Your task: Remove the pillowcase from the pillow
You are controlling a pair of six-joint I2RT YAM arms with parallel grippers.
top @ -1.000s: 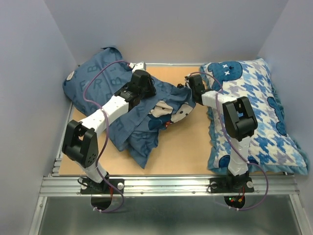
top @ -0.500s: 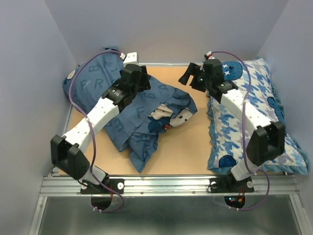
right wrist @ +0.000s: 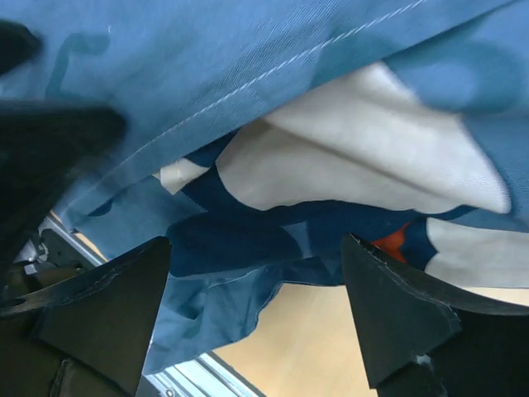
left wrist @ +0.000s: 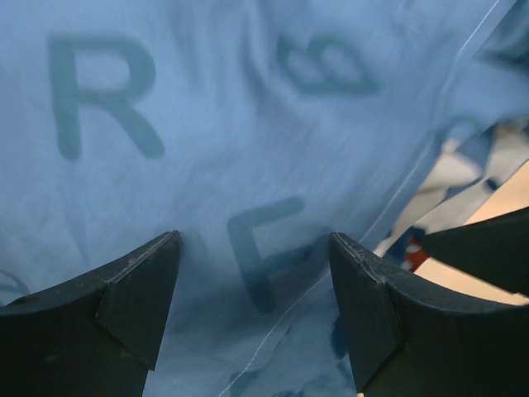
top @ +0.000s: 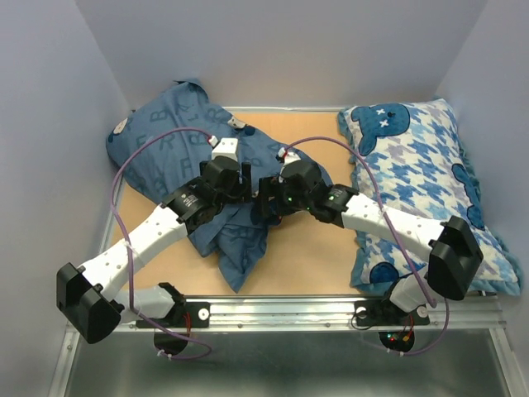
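– Two things stay hidden: the pillow, which shows nowhere as plain white from above, and the open end of the pillowcase.
– Where does the pillowcase lie?
– From the upper left of the overhead frame down to bottom centre, on the table. The upper-left part bulges, but I cannot tell whether the pillow fills it. White patches under a fold in the right wrist view could be print or pillow.
– And the arms?
– Both stretch low and inward and meet mid-frame over the crumpled middle of the cloth. The right arm passes the lower left corner of the patterned pillow on the right.
– Jaws?
– Apart on both. The left gripper hangs over flat cloth, with a printed letter F between its tips. The right gripper frames a stitched hem and folded layers, with bare table below. Neither is pinching cloth. From above, their tips blur into the dark fabric.
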